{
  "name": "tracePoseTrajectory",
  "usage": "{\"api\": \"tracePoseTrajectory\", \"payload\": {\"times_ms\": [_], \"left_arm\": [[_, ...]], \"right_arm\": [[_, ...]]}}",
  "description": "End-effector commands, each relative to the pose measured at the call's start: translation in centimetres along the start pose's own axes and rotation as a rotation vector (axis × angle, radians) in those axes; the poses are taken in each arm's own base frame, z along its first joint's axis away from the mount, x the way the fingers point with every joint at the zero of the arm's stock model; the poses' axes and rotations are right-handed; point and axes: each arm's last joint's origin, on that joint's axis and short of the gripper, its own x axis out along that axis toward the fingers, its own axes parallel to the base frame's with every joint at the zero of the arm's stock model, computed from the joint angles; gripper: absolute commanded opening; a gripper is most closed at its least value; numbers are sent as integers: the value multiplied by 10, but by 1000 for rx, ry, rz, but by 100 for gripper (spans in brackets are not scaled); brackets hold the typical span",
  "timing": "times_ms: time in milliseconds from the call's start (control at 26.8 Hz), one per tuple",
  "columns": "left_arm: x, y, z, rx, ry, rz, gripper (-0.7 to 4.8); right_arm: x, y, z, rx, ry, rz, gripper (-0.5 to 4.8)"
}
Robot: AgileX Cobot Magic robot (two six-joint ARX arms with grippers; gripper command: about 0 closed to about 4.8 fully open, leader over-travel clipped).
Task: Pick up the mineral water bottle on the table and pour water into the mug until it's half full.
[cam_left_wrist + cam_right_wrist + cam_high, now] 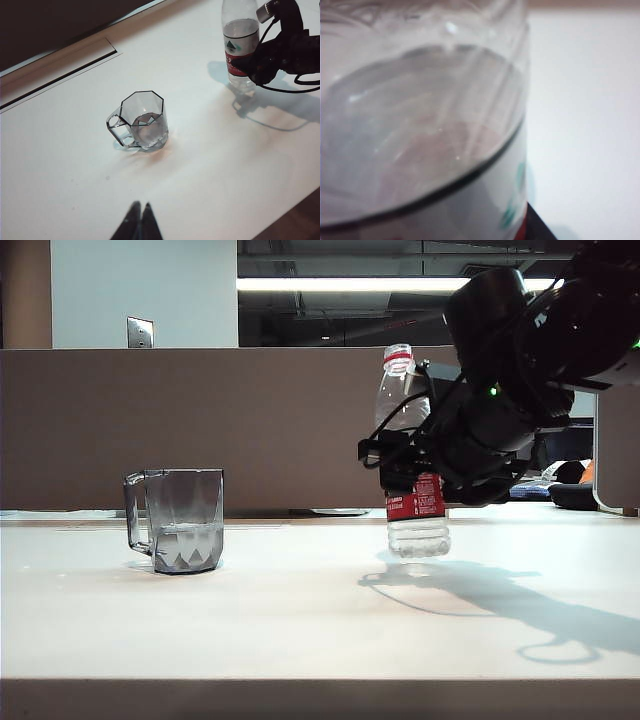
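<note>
- Currently, bottle [408,455]: upright, uncapped, red neck ring on top, long axis near vertical. Its base appears to hang just above the worktop [300,610], with its shadow below; contact cannot be ruled out.
- Right tool [405,465]: clamped on the bottle at label height, coming in from the right side of the exterior view. The right wrist view is filled by the bottle's clear wall and the water [415,150] line inside.
- Water level: about at the label's top edge, seen from the left wrist view.
- Mug [178,520]: stands upright on the worktop, well apart from the bottle, to the left in the exterior view; handle on the side away from the bottle. Water seems to fill it to about half.
- Left tool [140,220]: fingers together, holding nothing, hovering near the mug.
- Key relation: the mug lies leftward of the held bottle, and the water is already poured, so the right arm likely has to set the bottle down on the worktop, then let go.
</note>
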Motion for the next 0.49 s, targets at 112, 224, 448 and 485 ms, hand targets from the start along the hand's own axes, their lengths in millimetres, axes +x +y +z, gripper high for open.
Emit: {"api": "tracePoseTrajectory", "payload": {"times_ms": [112, 224, 448, 485], "left_arm": [[-2, 0, 2, 3, -13, 6, -5], [-2, 0, 2, 3, -14, 6, -5], [-2, 0, 2, 4, -13, 6, -5], [-2, 0, 2, 4, -14, 6, -5]], "right_arm": [[0, 1, 7, -4, -50, 6, 304], [0, 1, 5, -10, -34, 3, 304], [1, -1, -4, -22, 10, -6, 314], [1, -1, -6, -24, 19, -8, 327]]}}
